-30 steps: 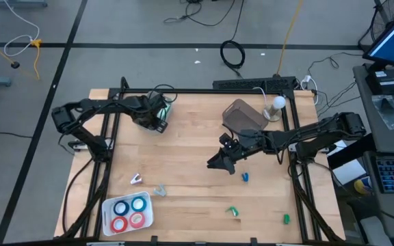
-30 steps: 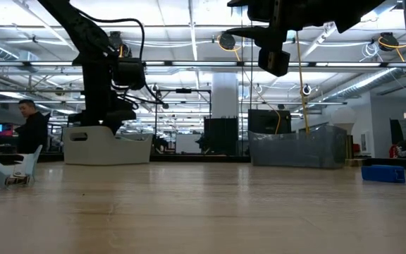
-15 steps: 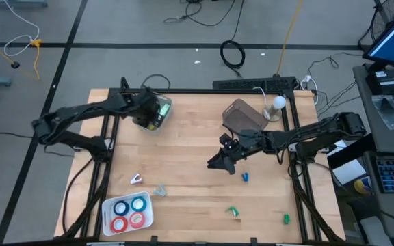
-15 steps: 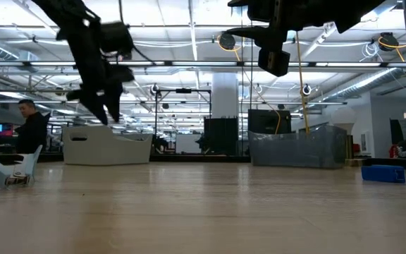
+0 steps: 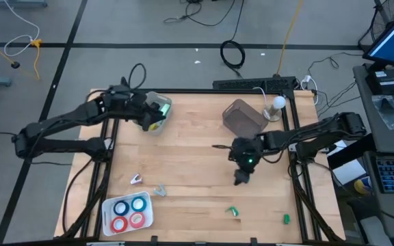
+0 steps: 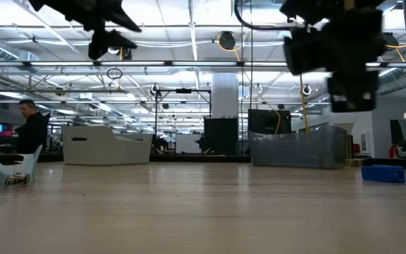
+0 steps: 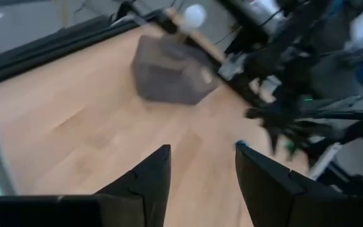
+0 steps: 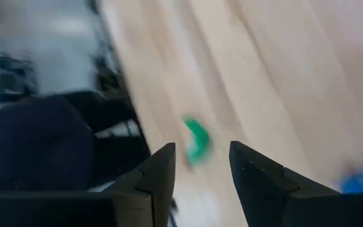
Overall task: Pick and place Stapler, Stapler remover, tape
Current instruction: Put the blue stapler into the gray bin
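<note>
Both arms have shifted since the earlier frame: the right end effector (image 5: pixel 241 179) has swung down toward five o'clock of centre, fingers spread and empty, over bare tabletop (image 5: pixel 190 150) near a small blue piece hidden beneath it. The left end effector (image 5: pixel 150 117) has pulled back toward eleven o'clock, fingers parted and holding nothing, over a clear bin (image 5: pixel 160 108). All four tape rolls (image 5: pixel 129 212) sit in the white tray (image 5: pixel 108 205) at seven o'clock, so that part looks finished. Small pale items (image 5: pixel 136 179) nearby and green pieces (image 5: pixel 232 211) at five o'clock remain loose.
</note>
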Action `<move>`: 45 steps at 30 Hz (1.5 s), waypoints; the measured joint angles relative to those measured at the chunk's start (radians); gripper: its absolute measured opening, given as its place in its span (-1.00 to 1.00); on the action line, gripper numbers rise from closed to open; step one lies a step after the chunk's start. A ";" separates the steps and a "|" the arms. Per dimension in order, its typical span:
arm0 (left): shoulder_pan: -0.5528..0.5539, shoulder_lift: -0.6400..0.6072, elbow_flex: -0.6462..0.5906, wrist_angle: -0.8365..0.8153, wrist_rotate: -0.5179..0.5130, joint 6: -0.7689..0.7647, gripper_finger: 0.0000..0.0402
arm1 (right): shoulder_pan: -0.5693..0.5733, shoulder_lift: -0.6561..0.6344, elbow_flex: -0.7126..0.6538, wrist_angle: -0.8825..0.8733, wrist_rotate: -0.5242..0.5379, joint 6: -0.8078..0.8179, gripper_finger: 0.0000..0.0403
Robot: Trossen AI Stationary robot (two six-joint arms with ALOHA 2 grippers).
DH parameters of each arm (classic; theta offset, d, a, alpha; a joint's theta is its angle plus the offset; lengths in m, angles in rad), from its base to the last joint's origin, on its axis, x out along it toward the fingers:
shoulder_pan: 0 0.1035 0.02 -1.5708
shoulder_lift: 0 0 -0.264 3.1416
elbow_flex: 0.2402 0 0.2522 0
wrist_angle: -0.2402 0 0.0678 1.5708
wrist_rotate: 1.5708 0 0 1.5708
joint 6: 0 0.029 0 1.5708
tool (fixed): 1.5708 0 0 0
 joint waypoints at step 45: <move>-0.103 -0.021 0.000 0.021 -0.090 0.075 -0.14 | 0.111 -0.048 -0.171 -0.077 0.320 0.708 -0.30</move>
